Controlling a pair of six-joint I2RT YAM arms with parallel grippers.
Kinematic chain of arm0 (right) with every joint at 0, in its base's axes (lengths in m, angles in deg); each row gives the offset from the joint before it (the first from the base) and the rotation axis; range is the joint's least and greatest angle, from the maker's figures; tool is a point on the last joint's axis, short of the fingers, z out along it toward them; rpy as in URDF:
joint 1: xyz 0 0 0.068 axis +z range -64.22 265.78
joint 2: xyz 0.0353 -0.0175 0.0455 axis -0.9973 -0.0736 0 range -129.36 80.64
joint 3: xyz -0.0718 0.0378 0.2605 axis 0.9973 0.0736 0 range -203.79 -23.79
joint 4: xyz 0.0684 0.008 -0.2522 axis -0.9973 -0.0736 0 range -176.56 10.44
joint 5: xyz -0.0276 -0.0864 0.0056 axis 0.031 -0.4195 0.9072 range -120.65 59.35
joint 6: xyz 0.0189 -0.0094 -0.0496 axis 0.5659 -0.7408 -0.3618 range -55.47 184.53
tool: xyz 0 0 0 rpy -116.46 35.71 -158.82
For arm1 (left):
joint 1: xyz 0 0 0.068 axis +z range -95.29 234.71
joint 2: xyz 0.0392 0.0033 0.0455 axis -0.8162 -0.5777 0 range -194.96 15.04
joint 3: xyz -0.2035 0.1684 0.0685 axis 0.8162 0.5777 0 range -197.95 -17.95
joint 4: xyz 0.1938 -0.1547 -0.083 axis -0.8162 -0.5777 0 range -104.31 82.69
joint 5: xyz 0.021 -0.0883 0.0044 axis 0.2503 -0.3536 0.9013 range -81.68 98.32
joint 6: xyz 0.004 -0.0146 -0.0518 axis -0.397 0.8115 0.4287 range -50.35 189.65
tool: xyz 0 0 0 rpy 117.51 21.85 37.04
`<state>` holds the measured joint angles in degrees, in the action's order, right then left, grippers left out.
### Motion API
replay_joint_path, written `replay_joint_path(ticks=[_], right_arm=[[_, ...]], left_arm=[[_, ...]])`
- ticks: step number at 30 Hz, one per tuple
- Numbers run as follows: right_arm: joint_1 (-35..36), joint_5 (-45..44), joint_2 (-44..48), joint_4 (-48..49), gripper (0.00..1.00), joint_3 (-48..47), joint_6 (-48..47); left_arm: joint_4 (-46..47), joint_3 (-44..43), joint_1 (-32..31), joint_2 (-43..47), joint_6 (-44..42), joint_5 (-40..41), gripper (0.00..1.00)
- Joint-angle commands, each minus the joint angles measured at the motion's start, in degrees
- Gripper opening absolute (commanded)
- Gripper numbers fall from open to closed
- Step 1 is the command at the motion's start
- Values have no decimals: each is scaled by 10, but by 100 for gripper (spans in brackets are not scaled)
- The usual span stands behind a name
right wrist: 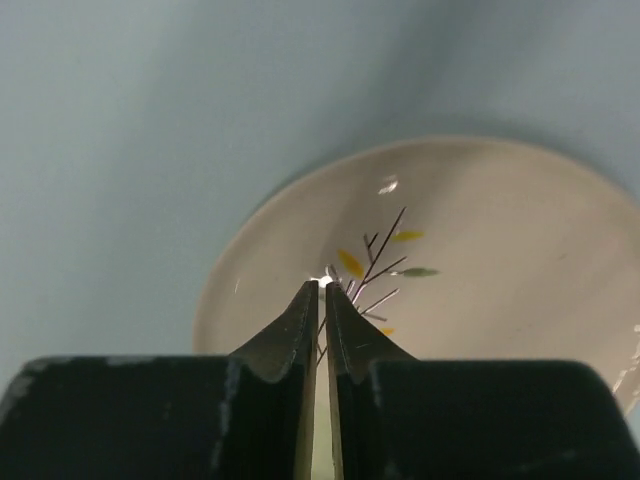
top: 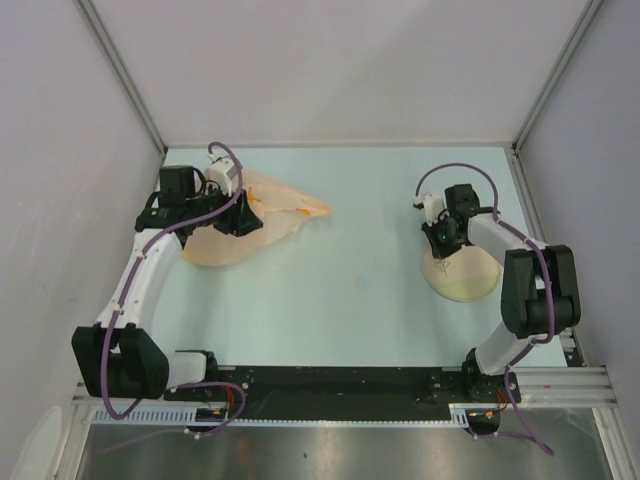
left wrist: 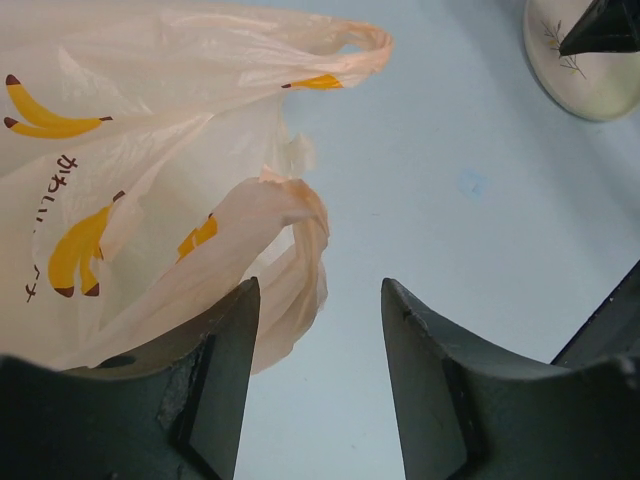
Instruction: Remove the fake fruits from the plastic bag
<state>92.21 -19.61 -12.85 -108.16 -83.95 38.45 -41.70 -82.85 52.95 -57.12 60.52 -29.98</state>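
The pale orange plastic bag (top: 262,210) lies at the back left of the table, printed with yellow bananas; it also fills the left of the left wrist view (left wrist: 150,180). No fake fruits show; whatever is in the bag is hidden. My left gripper (top: 243,215) is open and empty (left wrist: 320,300), its fingers in the air above the bag. My right gripper (top: 440,245) is shut and empty (right wrist: 323,285), its fingertips pressing on the cream plate (top: 462,272).
The cream plate with a leaf sprig drawing (right wrist: 480,260) sits at the right; it also shows in the left wrist view (left wrist: 580,70). Grey enclosure walls stand at the left, right and back. The arm bases sit on a black rail at the near edge.
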Motion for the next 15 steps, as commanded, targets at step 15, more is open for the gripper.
replay_joint_path(ticks=[15], right_arm=[[170,12,-114,48,0,32,-142]], left_arm=[[0,-23,-2,29,10,38,57]])
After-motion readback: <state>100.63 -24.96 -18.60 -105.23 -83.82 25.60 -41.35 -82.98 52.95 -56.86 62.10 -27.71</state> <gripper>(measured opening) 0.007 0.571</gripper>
